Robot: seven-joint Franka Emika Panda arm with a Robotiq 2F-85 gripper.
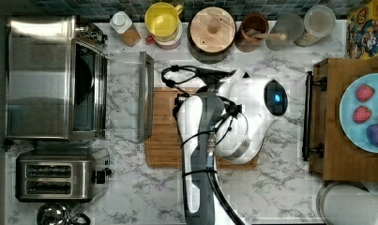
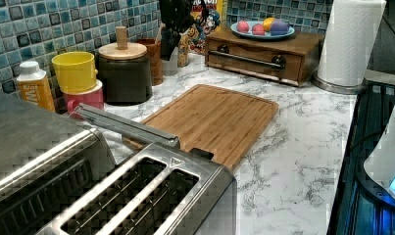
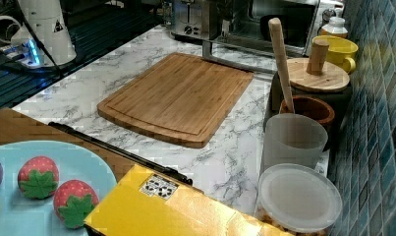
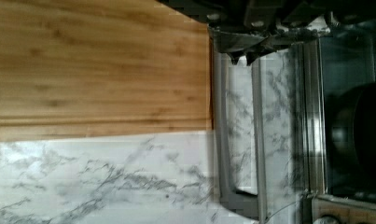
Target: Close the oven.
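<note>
The oven stands at the top view's left with its glass door folded down flat over the marble counter. The door's steel bar handle lies next to the edge of the wooden cutting board. A dark round pan sits in the oven's dark interior. My arm reaches over the board and covers the gripper in the top view. In the wrist view my gripper hangs above the door's handle and glass, apart from them. The left view shows the handle raised off the counter.
A two-slot toaster stands beside the oven. Along the tiled back wall are a bottle, a yellow cup, a lidded jar and other containers. A wooden drawer box with a blue plate is at the top view's right, with a paper towel roll.
</note>
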